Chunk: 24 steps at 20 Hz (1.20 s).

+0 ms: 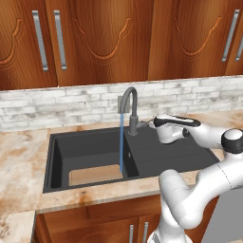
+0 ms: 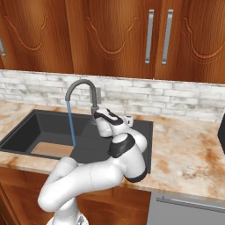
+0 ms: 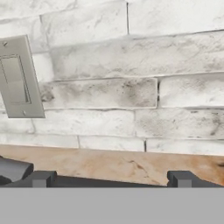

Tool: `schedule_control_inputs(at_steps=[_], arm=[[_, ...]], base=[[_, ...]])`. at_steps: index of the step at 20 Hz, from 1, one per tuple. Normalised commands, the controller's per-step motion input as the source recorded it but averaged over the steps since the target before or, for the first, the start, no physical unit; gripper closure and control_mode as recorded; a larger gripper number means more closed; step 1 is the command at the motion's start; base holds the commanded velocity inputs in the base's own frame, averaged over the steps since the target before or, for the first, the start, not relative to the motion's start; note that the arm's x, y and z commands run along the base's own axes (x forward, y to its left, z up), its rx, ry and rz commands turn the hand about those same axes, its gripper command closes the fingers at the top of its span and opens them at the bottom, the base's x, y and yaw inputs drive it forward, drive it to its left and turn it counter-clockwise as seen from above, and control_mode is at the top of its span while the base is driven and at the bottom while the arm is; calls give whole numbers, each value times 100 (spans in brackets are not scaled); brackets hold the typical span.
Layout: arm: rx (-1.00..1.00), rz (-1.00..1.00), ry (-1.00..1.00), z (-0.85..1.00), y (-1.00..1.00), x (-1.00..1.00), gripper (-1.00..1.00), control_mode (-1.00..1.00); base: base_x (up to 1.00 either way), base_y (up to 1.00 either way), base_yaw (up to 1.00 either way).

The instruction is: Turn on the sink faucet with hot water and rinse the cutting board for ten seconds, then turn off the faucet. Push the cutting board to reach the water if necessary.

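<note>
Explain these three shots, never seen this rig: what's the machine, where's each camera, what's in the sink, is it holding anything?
It is a rendered kitchen with a white robot arm on a driving base. Two pictures come from cameras on the base, behind the arm to its left and right. The third comes from a camera on the hand, facing the brick wall and a grey wall switch.

The black sink is set in a marble counter. Its faucet is running: a thin blue stream of water falls at the right end of the cutting board in the basin.

The gripper sits by the faucet base. Its fingertips stand apart with nothing between them.
</note>
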Motion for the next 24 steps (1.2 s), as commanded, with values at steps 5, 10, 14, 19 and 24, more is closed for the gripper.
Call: schedule_control_inputs(at_steps=[5, 10, 14, 19, 24], arm=[[0, 4, 0, 0, 7, 0, -100, -100], [0, 1, -2, 0, 5, 5, -100, -100], [0, 4, -4, 5, 0, 0, -100, -100], [0, 5, -5, 5, 0, 0, -100, -100], [0, 5, -5, 5, 0, 0, -100, -100]], base=[[0, 0, 0], [0, 0, 0], [0, 0, 0], [0, 0, 0], [0, 0, 0]])
